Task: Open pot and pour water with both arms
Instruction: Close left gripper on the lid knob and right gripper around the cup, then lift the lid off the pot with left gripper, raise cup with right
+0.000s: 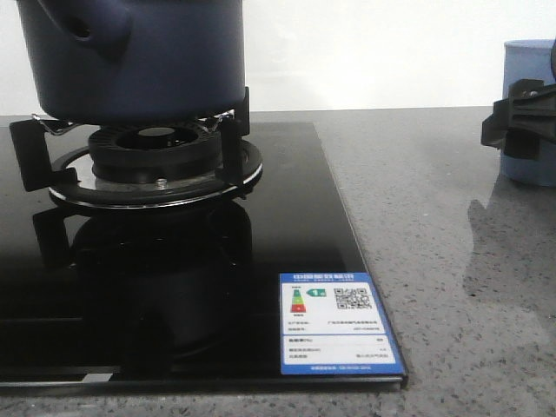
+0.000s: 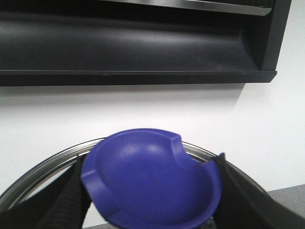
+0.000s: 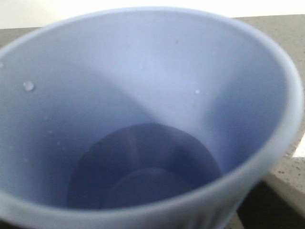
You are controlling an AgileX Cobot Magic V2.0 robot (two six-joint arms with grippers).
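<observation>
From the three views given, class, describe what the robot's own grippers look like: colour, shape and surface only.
Little shows. The right gripper is matte black, angular plastic with blocky edges. The left gripper's fingers are black too, broad, with a finely ribbed or textured surface. No cables, markings or labels are visible.

Grey speckled stone countertop (image 1: 434,217) carries a black glass gas hob (image 1: 174,287) covering its 9 o'clock half. A round burner with black pan supports (image 1: 156,161) sits on the hob toward 11 o'clock, the dark navy pot (image 1: 130,56) resting on the supports. An energy-label sticker (image 1: 334,321) is stuck at the hob's 5 o'clock corner; a pale blue cup (image 1: 530,113) stands on the counter at 2 o'clock.
</observation>
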